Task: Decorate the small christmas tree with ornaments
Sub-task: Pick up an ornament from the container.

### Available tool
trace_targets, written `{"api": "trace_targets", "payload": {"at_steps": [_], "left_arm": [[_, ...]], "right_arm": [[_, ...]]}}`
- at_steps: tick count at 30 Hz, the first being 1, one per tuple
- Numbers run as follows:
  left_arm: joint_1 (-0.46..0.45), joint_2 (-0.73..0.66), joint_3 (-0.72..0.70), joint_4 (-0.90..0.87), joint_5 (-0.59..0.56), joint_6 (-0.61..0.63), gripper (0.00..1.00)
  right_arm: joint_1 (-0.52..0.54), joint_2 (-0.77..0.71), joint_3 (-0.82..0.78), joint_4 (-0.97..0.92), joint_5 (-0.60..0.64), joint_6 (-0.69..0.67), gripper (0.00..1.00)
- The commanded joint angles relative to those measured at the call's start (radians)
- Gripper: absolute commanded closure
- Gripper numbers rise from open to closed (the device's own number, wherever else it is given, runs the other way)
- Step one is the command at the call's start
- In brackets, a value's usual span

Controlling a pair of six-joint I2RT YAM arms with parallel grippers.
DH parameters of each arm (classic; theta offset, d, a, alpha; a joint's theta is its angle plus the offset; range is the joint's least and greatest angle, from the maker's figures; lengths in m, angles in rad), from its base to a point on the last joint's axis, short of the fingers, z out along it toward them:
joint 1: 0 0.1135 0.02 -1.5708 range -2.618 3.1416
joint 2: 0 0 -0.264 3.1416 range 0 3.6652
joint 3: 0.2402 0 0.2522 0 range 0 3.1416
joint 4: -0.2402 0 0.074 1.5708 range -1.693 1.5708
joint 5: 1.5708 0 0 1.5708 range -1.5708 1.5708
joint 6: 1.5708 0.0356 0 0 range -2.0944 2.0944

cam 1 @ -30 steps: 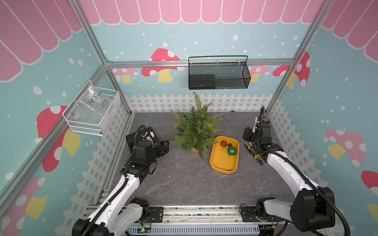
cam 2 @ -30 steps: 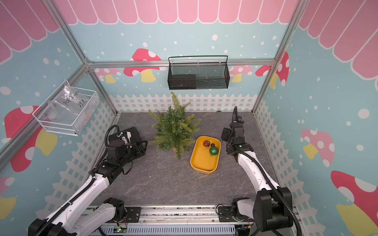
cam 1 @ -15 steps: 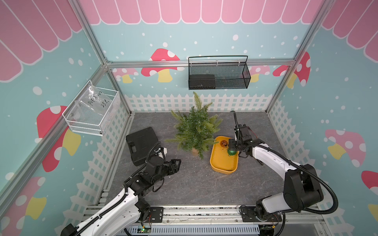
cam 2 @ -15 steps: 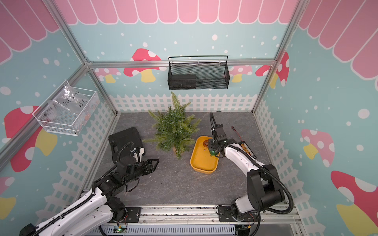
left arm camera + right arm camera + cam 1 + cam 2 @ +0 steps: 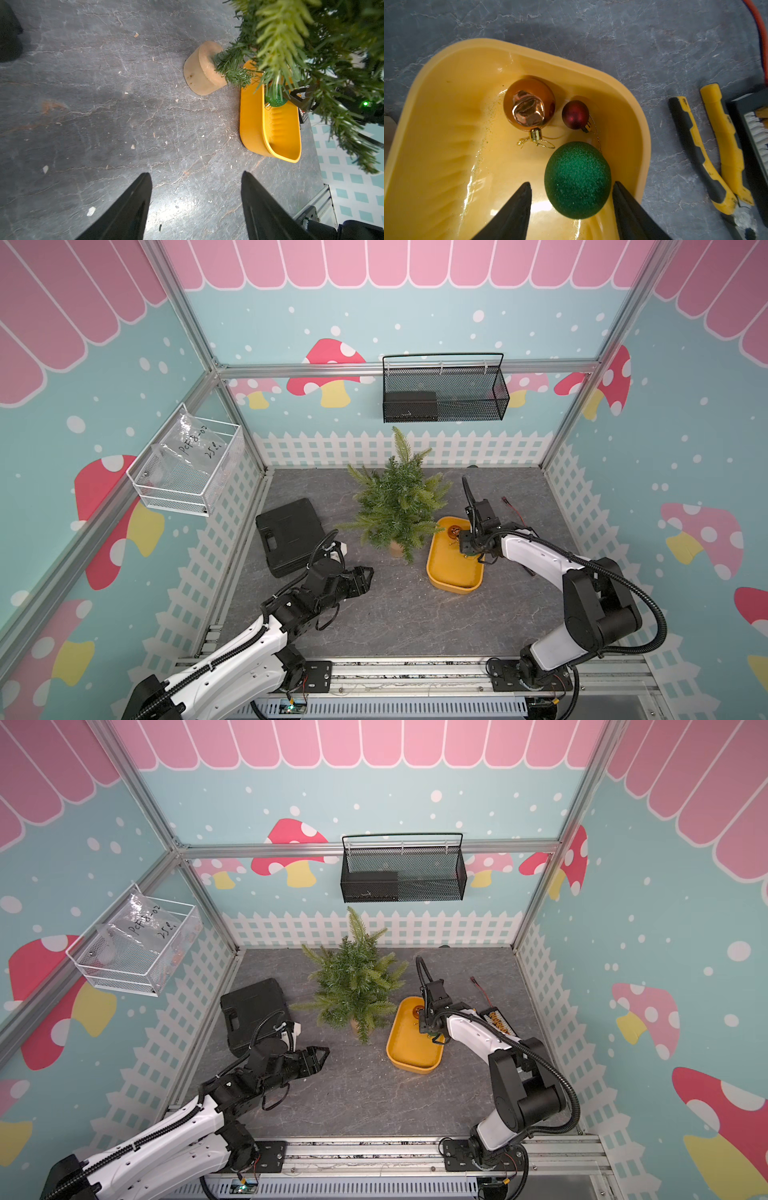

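Top views. Against a second back: finding the left arm point(image 5: 232, 659) off the black case point(image 5: 289, 535) and stretched low over bare bench point(image 5: 395, 622) in front of the small christmas tree point(image 5: 399, 506). Only a slight creep since half a second back. Finding the right arm point(image 5: 536, 556) swung in from the bench's right edge to over the yellow tray point(image 5: 455, 587), covering the spot where the green ornament showed. Still seeing the amber ornament point(image 5: 453, 533) at the tray's far end. No shift in tree point(image 5: 353, 986), tray point(image 5: 411, 1065) or case point(image 5: 249, 1011).

Left wrist. Seeing left jaws well apart with nothing between them, just grey veined stone-look bench point(image 5: 104, 104) flecked with pale crumbs. Ahead: round cork-like tan base point(image 5: 202, 72), with bushy needle branches point(image 5: 280, 31) overhanging the tray point(image 5: 251, 124). Smooth moulded plastic there, oblong, rounded corners, ribbed floor.

Right wrist. Seeing right jaws partly open, straddling the green ornament point(image 5: 577, 180). Clear gap on one side; other fingertip point(image 5: 623, 199) at or on the ball, can't tell which. Not clamped. All three ornaments in one end of the tray point(image 5: 446, 68):
- green: coarse glitter sphere
- amber point(image 5: 529, 104): mirror-glossy, gold cap, thin gold loop
- red ornament point(image 5: 575, 114): small, satin, just beside the amber

Off-tray on the bench: yellow-and-black pliers point(image 5: 708, 149), red cable point(image 5: 760, 31).
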Motion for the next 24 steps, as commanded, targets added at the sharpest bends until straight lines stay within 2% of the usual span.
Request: {"api": "trace_targets", "payload": {"at_steps": [1,24], "left_arm": [[-0.006,-0.002,-0.013,0.016,-0.025,-0.025,0.3],[-0.019,0.007,-0.017,0.022,-0.037,-0.039,0.3]], "right_arm": [[0.014,0.026,0.0,0.009,0.033,0.02,0.35],[0.019,0.174,0.075,0.115,0.045,0.044,0.32]]}}
